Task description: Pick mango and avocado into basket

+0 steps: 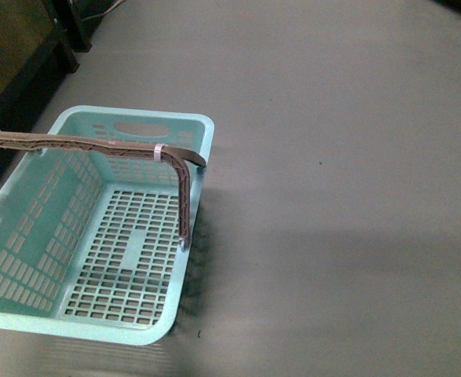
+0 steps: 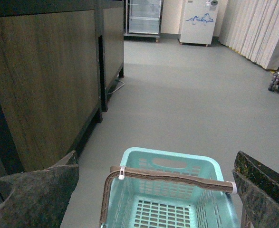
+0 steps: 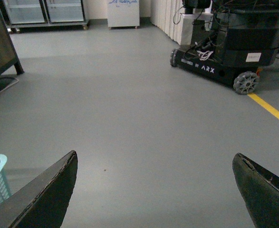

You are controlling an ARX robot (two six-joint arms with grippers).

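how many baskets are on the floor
1: the basket stands on the floor, left of centre in the front view, near the wooden cabinet. Others could lie outside the frames.

Grey floor (image 1: 332,118) meets a dark wooden cabinet (image 2: 44,85), pale curtains (image 2: 253,28), perhaps fridges (image 3: 44,10).

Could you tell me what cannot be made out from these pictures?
Mango and avocado: in no view, so their place is unknown.
Basket: the front view's left edge cuts off its left side; the left wrist view's lower edge, its near part.
Left gripper, right gripper: only open finger ends show in the wrist views; arms hidden.
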